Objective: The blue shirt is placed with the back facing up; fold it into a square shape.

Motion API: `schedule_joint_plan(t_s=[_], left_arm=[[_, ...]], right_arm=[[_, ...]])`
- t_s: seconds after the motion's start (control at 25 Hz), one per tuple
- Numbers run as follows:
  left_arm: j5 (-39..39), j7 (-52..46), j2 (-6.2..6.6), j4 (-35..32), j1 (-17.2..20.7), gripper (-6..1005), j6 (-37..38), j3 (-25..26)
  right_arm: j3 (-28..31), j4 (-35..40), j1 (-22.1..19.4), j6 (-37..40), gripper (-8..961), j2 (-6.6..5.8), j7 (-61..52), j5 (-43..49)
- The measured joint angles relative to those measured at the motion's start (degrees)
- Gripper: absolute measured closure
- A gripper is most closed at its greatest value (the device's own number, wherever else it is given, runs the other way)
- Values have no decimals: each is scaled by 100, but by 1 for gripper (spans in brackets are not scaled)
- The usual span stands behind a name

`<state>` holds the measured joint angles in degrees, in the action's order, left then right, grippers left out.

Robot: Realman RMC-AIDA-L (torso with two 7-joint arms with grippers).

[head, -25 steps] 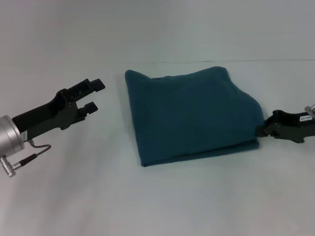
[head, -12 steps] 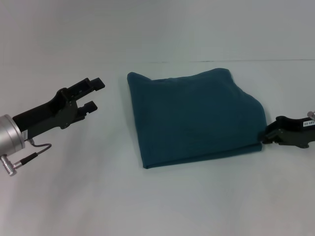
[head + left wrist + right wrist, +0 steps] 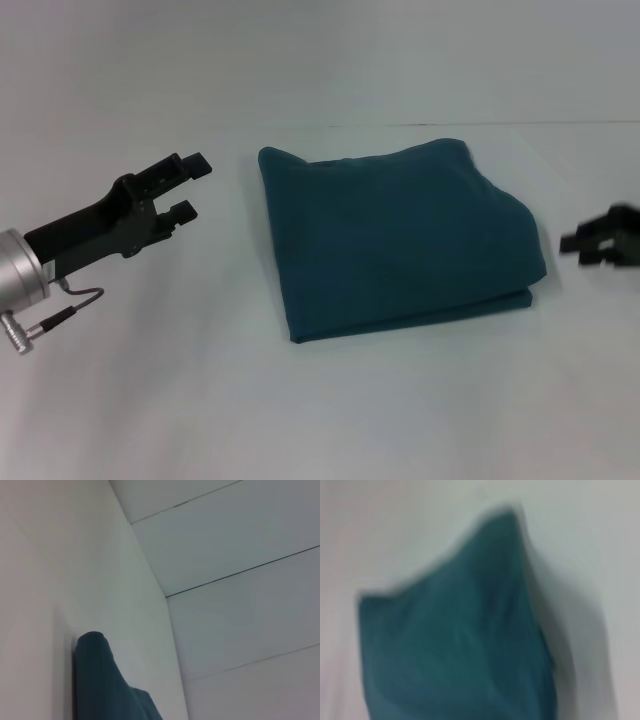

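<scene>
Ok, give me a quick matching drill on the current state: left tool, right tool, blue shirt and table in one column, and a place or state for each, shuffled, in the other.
Things:
1. left tool
2. right tool
3. blue shirt
4. table

Places or states:
A. folded into a rough square, lying flat
B. white surface under everything
C. open, off the shirt's left side
D. just off the shirt's right edge, apart from it

Pairs: 1-C, 2-D, 3-A, 4-B
</scene>
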<state>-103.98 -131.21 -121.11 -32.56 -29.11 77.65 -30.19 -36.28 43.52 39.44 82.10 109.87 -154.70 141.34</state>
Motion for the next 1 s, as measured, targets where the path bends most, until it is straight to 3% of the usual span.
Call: schedule_joint_plan(t_s=[0.28, 0.4, 0.56, 0.72, 0.92, 1.0], left_arm=[[-720, -606, 119, -116, -105, 93, 184, -696], [-1333, -1282, 131, -193, -220, 94, 229, -828], [-1437, -1670, 106, -180, -322, 93, 121, -1049], [-1467, -1820, -11, -105, -453, 92, -46, -1310], [-1479, -2090, -34, 40, -532, 91, -284, -1608], [-1480, -2159, -43, 52, -526, 91, -300, -1620]], right_arm=[[145, 394, -24, 69, 607, -163, 855, -712], [152, 404, 20, -7, 554, -220, 995, -733], [204, 406, 33, -8, 484, -292, 1070, -912], [210, 408, 32, 48, 414, -342, 1101, -1102], [213, 410, 39, 106, 179, -384, 1049, -1146], [231, 411, 40, 109, 165, -387, 1045, -1154]])
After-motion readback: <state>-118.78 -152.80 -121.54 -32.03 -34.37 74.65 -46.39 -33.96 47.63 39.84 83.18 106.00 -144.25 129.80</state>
